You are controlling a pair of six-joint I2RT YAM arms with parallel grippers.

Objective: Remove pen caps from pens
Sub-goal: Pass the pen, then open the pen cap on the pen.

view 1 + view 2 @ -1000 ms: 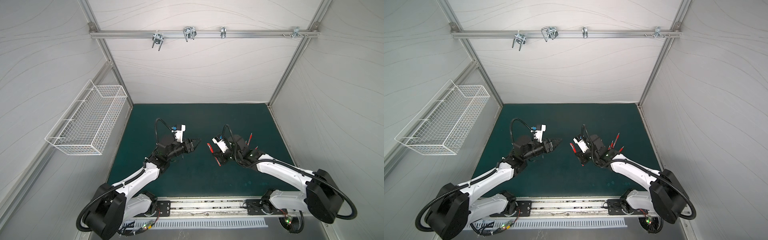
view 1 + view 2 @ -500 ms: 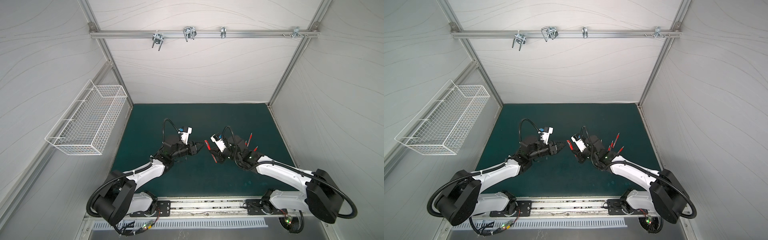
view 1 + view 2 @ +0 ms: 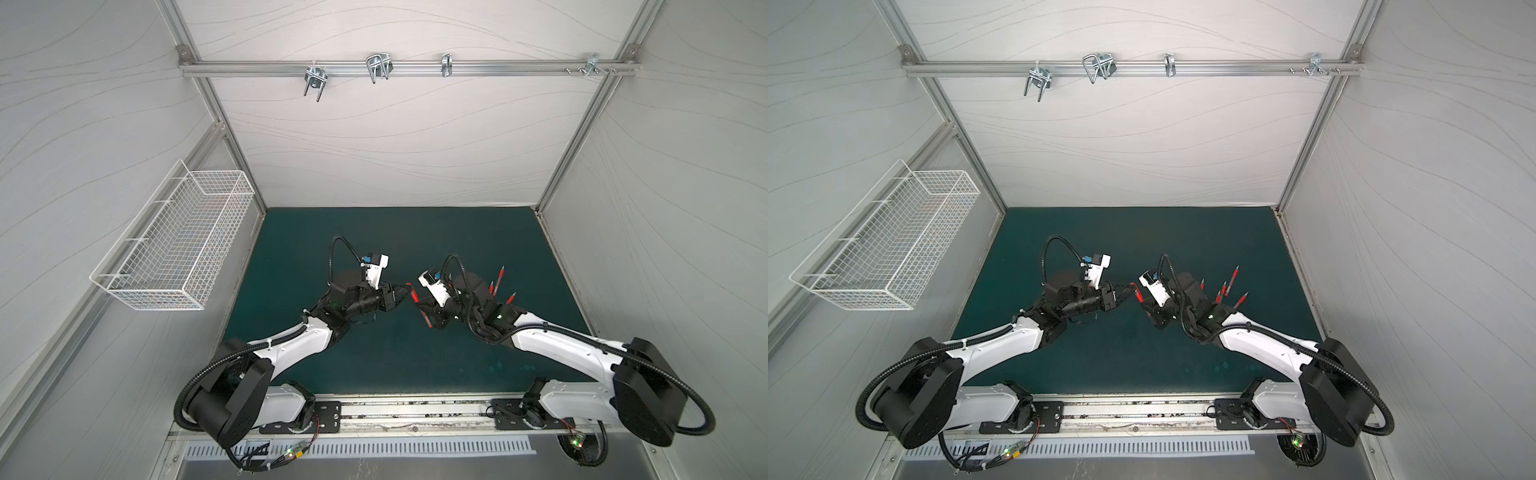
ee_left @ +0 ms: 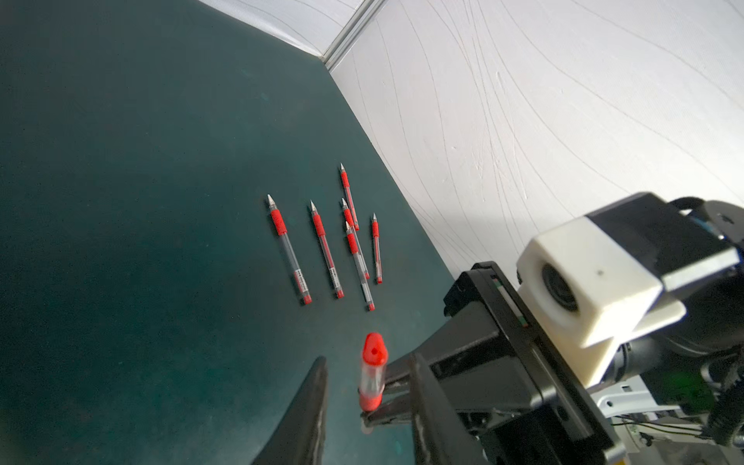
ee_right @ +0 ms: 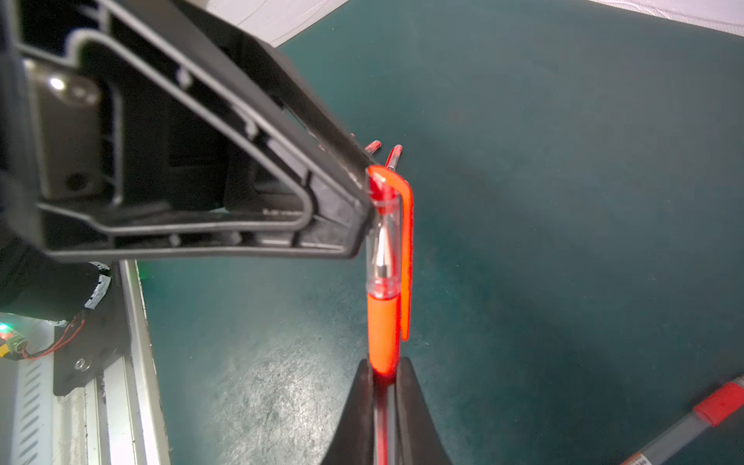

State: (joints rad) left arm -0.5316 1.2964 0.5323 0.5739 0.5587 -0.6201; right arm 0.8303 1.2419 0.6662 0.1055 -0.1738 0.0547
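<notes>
Robot lab test cell. Evidence: white panel walls in an aluminium frame, overhead rail with metal hooks, wire basket on the left wall, dark green desk, two white robot arms bolted to a near metal track, exposed wiring.

I'm counting six pens lying bare-tipped on the one mat. I'm adding a seventh pen, which is standing clamped and wearing one cap, the only fitted cap I'm finding. In the right wrist view I'm also catching two red-tipped pieces, too hidden for me to be naming. In both top views I'm tallying two arms, one basket and one rail carrying four metal fittings.
</notes>
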